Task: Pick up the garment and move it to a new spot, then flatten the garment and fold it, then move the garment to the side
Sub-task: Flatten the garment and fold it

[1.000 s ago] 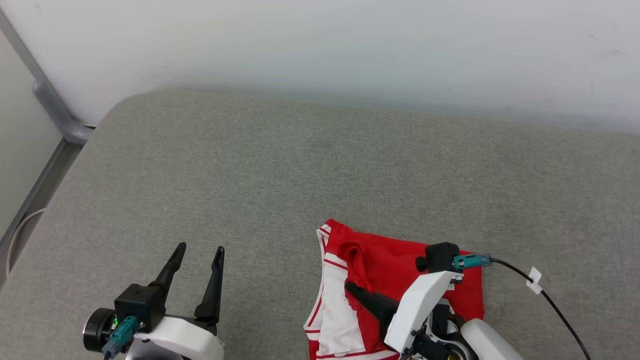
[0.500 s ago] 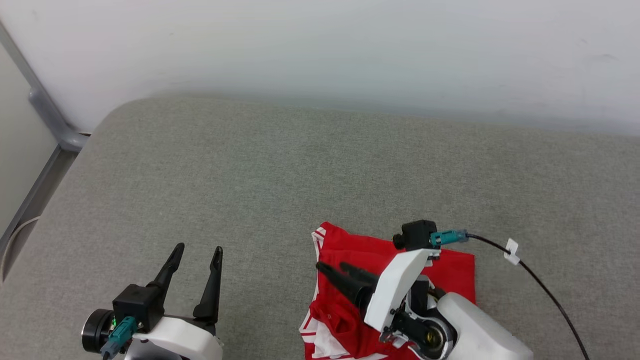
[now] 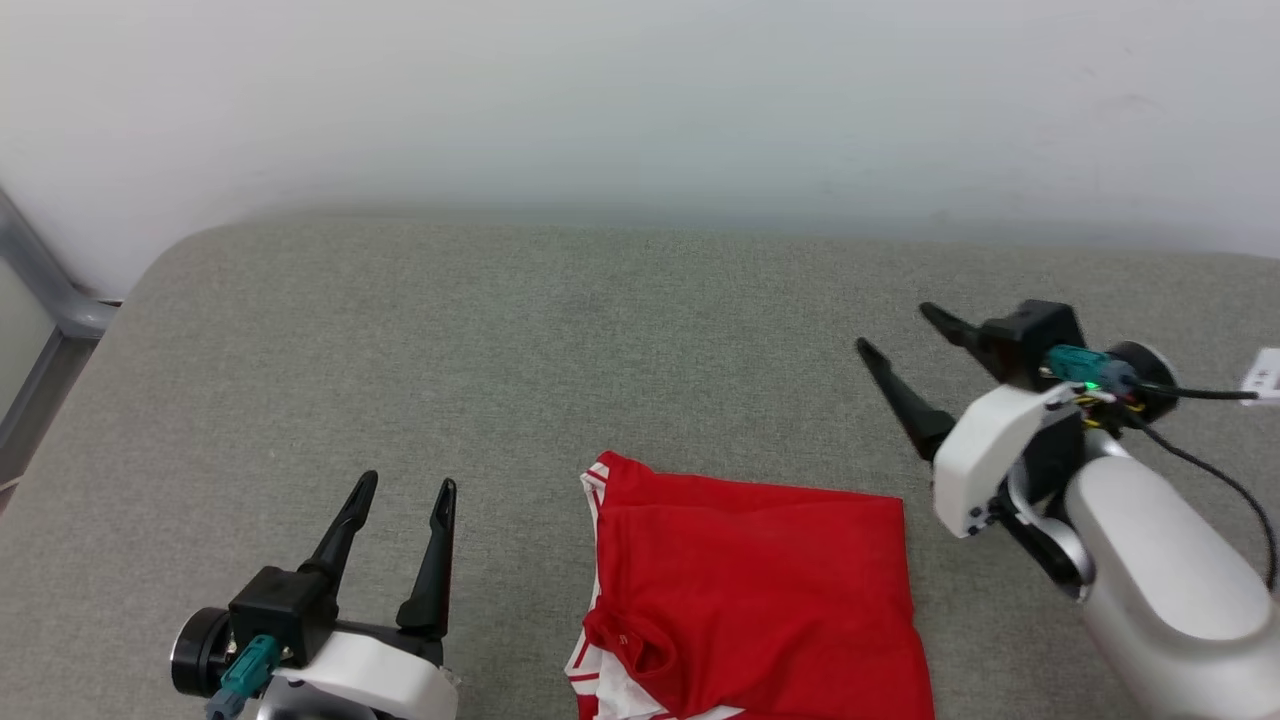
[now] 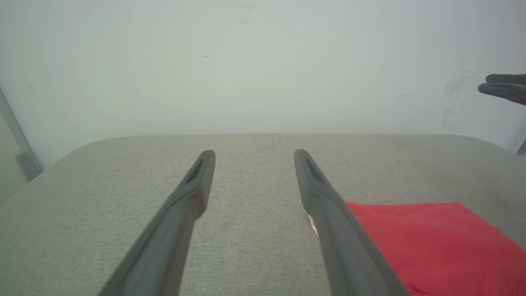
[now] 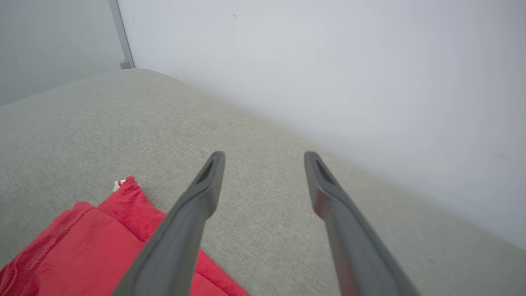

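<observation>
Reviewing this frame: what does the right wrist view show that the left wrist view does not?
Right wrist, not left: the right gripper from behind, its fingers plainly wide apart above the cushion. Left wrist, not right: the left gripper, open, plus the right gripper's fingertips side-on against the wall. Both: the red garment lying on the grey cushion, white trim at its far corner, and a grey post by the wall.
</observation>
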You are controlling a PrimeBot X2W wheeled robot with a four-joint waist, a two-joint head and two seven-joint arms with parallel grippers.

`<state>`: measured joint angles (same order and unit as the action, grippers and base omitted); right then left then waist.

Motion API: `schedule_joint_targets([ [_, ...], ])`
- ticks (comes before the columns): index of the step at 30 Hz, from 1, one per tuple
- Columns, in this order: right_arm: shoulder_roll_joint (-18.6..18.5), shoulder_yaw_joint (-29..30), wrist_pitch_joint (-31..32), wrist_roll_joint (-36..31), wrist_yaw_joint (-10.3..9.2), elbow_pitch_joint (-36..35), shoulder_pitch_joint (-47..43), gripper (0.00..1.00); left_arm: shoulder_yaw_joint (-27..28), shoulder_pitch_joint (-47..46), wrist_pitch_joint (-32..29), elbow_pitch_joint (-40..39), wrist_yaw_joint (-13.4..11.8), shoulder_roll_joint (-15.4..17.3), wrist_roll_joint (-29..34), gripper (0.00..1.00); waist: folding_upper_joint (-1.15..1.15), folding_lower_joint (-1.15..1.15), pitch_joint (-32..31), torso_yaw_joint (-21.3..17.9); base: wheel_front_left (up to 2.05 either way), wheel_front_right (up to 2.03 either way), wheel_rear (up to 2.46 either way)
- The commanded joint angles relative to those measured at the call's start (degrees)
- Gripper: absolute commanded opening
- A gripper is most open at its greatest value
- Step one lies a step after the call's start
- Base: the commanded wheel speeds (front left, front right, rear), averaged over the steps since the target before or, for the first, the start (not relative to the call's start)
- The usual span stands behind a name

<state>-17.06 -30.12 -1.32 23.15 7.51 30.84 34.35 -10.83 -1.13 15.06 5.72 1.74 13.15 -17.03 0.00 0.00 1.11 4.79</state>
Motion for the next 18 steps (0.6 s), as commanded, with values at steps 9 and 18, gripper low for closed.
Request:
schedule_joint_targets([
  [9,-3.2,16.9,-3.7,-9.5,-0.05,-14.3,-13.8,1.0,2.2,1.0,0.1,-2.9,1.1,-2.4,1.8,1.0,0.0,0.0,0.7,-1.2,0.0,0.0,0.0],
  [18,3.4,29.2,-6.9,-14.7,-0.05,-28.4,-28.0,1.0,4.6,2.1,0.1,-6.1,2.9,-5.0,4.3,1.0,0.0,0.0,1.1,-0.7,0.0,0.0,0.0],
])
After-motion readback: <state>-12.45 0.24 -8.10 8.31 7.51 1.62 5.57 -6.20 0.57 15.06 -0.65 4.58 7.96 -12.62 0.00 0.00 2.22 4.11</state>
